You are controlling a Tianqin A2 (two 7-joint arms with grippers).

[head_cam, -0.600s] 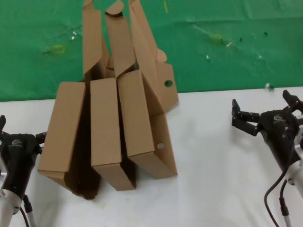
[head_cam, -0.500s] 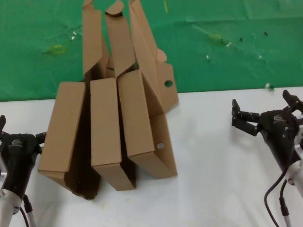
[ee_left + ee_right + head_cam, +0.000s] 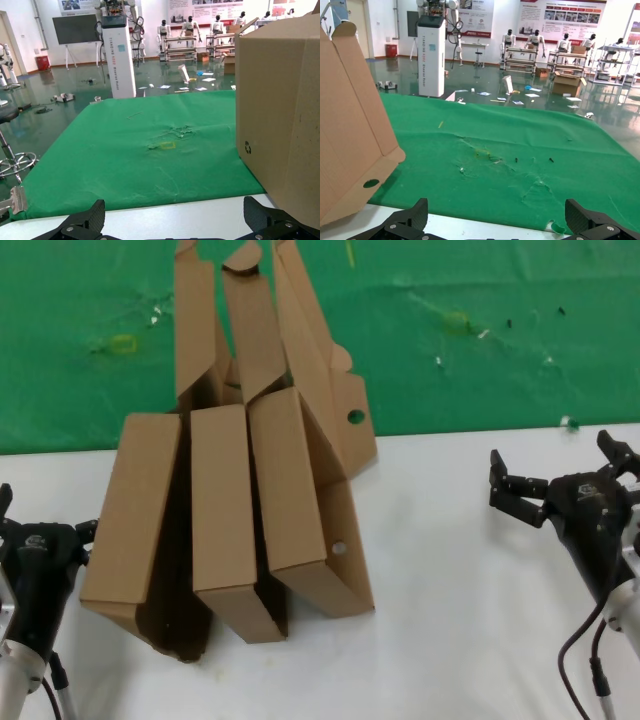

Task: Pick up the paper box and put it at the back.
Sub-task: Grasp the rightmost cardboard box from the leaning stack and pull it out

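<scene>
Three near-identical brown cardboard boxes stand side by side at the left-centre of the white table, lids raised against the green cloth. The right-hand paper box shows round holes in its wall and lid tab. The left box and the middle box sit beside it. My left gripper is open and empty, near the left box's front corner; that box shows in the left wrist view. My right gripper is open and empty at the far right, well apart from the boxes. A raised lid shows in the right wrist view.
The back strip of white tabletop runs along the wrinkled green cloth backdrop, bare to the right of the boxes. White tabletop lies between the boxes and my right arm. Small scraps lie on the cloth.
</scene>
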